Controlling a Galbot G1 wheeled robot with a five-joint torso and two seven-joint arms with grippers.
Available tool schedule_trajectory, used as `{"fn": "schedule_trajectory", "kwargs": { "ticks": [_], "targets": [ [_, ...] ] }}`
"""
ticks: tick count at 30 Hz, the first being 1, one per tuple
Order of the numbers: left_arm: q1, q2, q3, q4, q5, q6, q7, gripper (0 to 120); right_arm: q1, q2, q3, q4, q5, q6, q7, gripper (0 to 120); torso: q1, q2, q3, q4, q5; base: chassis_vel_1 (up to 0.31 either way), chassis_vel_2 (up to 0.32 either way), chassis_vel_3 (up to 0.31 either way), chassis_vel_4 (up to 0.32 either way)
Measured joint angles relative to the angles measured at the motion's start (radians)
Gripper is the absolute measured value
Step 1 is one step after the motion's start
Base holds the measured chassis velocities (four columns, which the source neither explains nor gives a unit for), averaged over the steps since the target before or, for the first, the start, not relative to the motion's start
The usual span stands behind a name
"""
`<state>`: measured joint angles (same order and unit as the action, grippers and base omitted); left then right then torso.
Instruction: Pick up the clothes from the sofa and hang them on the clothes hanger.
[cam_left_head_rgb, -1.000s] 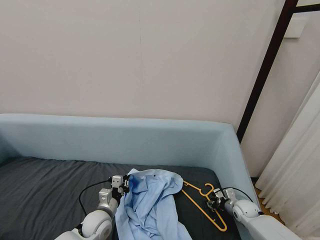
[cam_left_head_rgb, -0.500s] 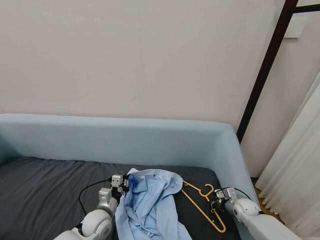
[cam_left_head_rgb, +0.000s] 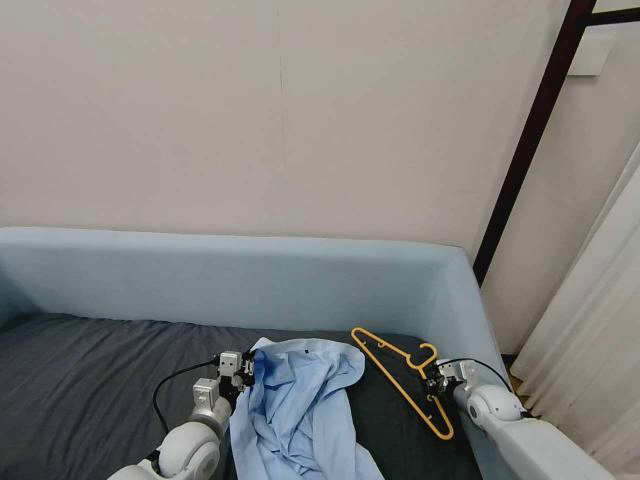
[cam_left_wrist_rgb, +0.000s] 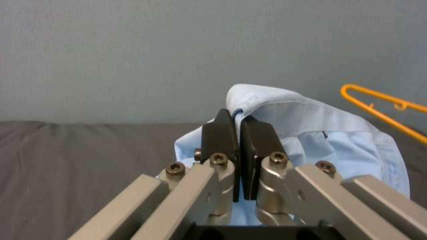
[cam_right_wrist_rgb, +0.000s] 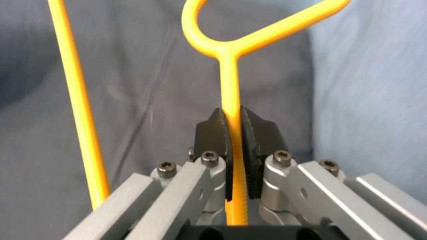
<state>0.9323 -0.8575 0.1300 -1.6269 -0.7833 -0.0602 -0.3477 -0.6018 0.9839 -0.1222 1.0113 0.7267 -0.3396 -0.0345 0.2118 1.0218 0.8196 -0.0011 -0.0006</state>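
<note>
The right gripper (cam_right_wrist_rgb: 235, 117) is clamped on the orange clothes hanger (cam_right_wrist_rgb: 229, 80). In the right wrist view its two black pads press against a shoulder bar, just below the point where the hook runs away toward the upper right of the frame. One long bar of the hanger runs down the left side of that frame. In the head view this gripper sits at the lower right, close to the end of the sofa (cam_left_head_rgb: 250, 280). There the hanger is tilted, its hook end by the gripper and its far corner reaching toward the lower centre. That far corner lies near the edge of the light blue shirt (cam_left_head_rgb: 300, 410). Whether it touches the cloth cannot be told.

The left gripper (cam_left_wrist_rgb: 238, 120) is closed on the shirt. In the left wrist view its dark pads pinch a raised fold of the collar at the centre of the frame, and the rest of the cloth spreads to the right behind them. In the head view this gripper is at the lower centre-left, at the shirt's left edge.

The shirt lies crumpled on the dark grey seat cushion (cam_left_head_rgb: 90, 370), running from the lower centre down to the bottom edge. The pale blue backrest of the sofa crosses the middle of the frame.
</note>
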Motion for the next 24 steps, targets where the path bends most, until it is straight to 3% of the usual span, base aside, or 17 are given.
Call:
{"fn": "schedule_trajectory", "kwargs": {
  "ticks": [5, 11, 15, 20, 22, 24],
  "targets": [
    [0.01, 0.008, -0.004, -0.022, 0.0, 0.0, 0.002, 0, -0.015, -0.027, 0.001, 0.107, -0.031, 0.08, 0.029, 4, 0.0, 0.0, 0.0, 0.0, 0.0, 0.0, 0.0, 0.0, 0.0],
    [0.016, 0.021, -0.018, -0.042, -0.007, 0.008, 0.001, 0, -0.095, -0.093, 0.03, 0.339, -0.151, 0.126, 0.103, 4, 0.0, 0.0, 0.0, 0.0001, 0.0, 0.0, 0.0, 0.0, 0.0],
    [0.012, 0.024, -0.021, -0.062, -0.026, 0.024, -0.007, 0, -0.182, -0.138, 0.044, 0.443, -0.302, 0.17, 0.148, 4, 0.0, 0.0, 0.0, 0.0, -0.0002, 0.0, 0.0, 0.0, 0.0],
    [0.004, 0.03, -0.022, -0.097, -0.048, 0.053, -0.026, 0, -0.356, -0.186, 0.091, 0.545, -0.641, 0.288, 0.215, 4, 0.0, 0.0, 0.0, -0.0004, 0.0003, 0.0, 0.0, 0.0, 0.0],
    [0.004, 0.03, -0.022, -0.097, -0.048, 0.053, -0.026, 0, -0.356, -0.186, 0.091, 0.545, -0.641, 0.288, 0.215, 4, 0.0, 0.0, 0.0, -0.0004, 0.0003, 0.0, 0.0, 0.0, 0.0],
    [0.007, 0.031, -0.023, -0.111, -0.053, 0.065, -0.039, 0, -0.435, -0.205, 0.103, 0.593, -0.773, 0.335, 0.242, 4, 0.0, 0.0, 0.0, -0.0002, 0.0, 0.0, 0.0, 0.0, 0.0]
  ]
}}
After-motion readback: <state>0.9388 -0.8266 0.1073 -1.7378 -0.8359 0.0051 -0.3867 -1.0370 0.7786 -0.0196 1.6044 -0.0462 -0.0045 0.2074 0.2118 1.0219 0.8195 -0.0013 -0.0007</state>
